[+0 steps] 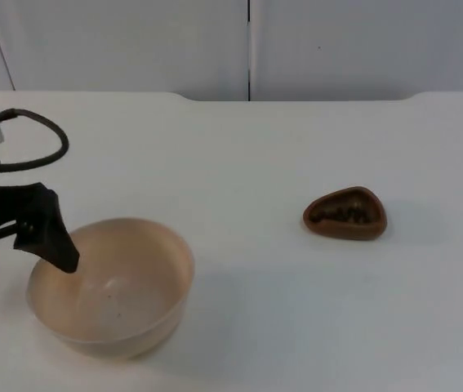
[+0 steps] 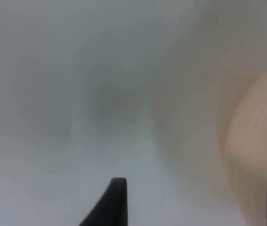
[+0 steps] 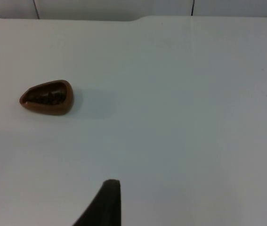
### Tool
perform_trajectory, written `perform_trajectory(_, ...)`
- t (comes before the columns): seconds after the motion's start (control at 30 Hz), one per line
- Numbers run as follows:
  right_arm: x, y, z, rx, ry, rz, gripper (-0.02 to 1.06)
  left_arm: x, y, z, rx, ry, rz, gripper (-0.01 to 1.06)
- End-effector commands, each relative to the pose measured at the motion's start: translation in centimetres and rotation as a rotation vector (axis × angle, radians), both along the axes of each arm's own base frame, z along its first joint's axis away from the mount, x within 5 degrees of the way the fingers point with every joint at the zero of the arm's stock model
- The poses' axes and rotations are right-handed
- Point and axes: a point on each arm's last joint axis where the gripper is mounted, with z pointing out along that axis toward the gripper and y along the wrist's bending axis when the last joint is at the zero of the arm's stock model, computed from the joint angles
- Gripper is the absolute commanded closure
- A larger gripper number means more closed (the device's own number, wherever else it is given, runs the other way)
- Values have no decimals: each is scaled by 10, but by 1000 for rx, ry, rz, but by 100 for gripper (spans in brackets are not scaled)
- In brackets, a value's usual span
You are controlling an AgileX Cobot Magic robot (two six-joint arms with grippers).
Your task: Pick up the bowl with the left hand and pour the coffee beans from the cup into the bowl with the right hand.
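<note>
At the table's (image 1: 280, 155) left front, my left gripper (image 1: 47, 237) straddles the beige bowl's (image 1: 125, 314) rim; its fingers are open. Bowl judged light, rigid, slick: grip the wall. Cup (image 1: 345, 214) of beans sits well apart; right arm waits.

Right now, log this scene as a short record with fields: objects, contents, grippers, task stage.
bowl: beige round bowl on the white table top, empty
cup: small brown teardrop-shaped cup standing apart from the bowl
contents: dark coffee beans in the cup
left gripper: left gripper at the bowl's rim, one finger inside
right gripper: black fingertip above bare table, away from the cup
stage: bowl not lifted; nothing poured
</note>
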Motion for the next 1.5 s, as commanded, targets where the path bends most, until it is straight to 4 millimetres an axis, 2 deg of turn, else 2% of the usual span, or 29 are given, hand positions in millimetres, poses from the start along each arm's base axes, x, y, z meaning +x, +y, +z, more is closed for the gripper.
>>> perform_trajectory(0.0,1,0,-1,-7,-4,-6,-1,-1,3,0,-28,0,10,4)
perform_trajectory(0.1,1,0,-1,-7,-4,-6,-1,0,4,0,-31,-4,23,4)
perform_trajectory(0.37,1,0,-1,-7,-4,-6,-1,4,-11,-8,9,-24,12,4)
perform_trajectory(0.57,1,0,-1,-7,-4,-6,-1,5,-8,-22,20,13,25,4)
perform_trajectory(0.83,1,0,-1,-7,-4,-6,-1,7,-7,-23,33,-4,35,6)
perform_trajectory(0.97,1,0,-1,-7,-4,-6,-1,7,-7,-23,34,-5,33,12)
perform_trajectory(1.13,1,0,-1,-7,-4,-6,-1,7,-7,-23,29,-6,43,35)
perform_trajectory(1.17,1,0,-1,-7,-4,-6,-1,7,-7,-23,29,-6,43,35)
perform_trajectory(1.47,1,0,-1,-7,-4,-6,-1,8,-8,-22,14,-7,64,65)
